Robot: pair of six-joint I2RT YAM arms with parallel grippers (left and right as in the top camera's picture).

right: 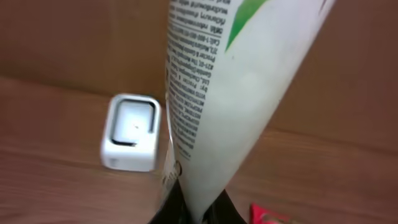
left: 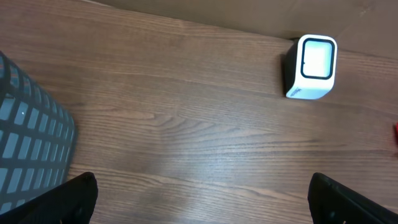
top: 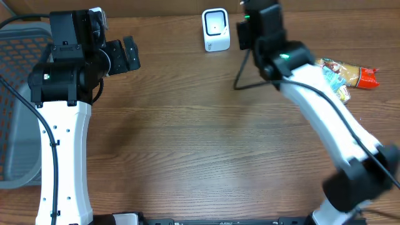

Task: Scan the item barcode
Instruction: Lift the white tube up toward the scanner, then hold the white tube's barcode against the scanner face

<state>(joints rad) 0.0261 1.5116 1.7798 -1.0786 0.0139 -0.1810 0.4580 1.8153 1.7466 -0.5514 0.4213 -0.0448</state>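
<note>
Everything here is placed off the scanner (top: pixel 215 29), the little white box with the dark-framed window at the far edge of the table (top: pixel 200 144).

Closest to the robot's side and way off to the scanner's left is a grey mesh basket (top: pixel 19 94), which also shows in the corner of the left wrist view (left: pixel 31 149). Over to the scanner's right, a bit nearer than it, a snack packet (top: pixel 350 75) lies flat on the wood.

Next comes the left gripper (top: pixel 125 55), left of the scanner and slightly nearer. Its jaws are spread wide with nothing between them, only bare table under the gap (left: pixel 205 205), and from that wrist the scanner (left: pixel 311 66) sits up and to the right.

Furthest back, the right gripper (top: pixel 250 28) is just right of the scanner, jaws pinched tight (right: pixel 193 208) on the narrow flat end of a white tube (right: pixel 230 81) with green print. The tube's long axis runs straight out from the fingers, leaning a little right. It widens as it goes and the fat end is cut off by the top of the frame. The side with small print faces the wrist camera, and I can't tell if a barcode is in there. The scanner (right: pixel 132 132) is behind the tube and just to its left, and the tube just clears the scanner's right edge.
</note>
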